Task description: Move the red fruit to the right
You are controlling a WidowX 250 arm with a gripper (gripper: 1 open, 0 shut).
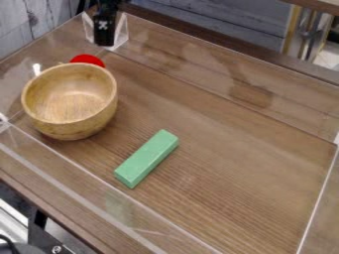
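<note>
the brown wooden table (239, 149) carries a round wooden bowl (69, 99) and a flat green rectangular block (146, 159). the black gripper (102, 38) points down, jaws spread wide and empty, just above the small red fruit (87, 61) behind the bowl's rim.

The red fruit (87, 61) is small, round and glossy red, and I see only its upper part, because its lower half is hidden behind the far rim of the wooden bowl (69, 99). It sits on the wooden table (225, 129) at the far left, just behind that bowl and much smaller than it. Whether it touches the bowl I cannot tell.
</note>
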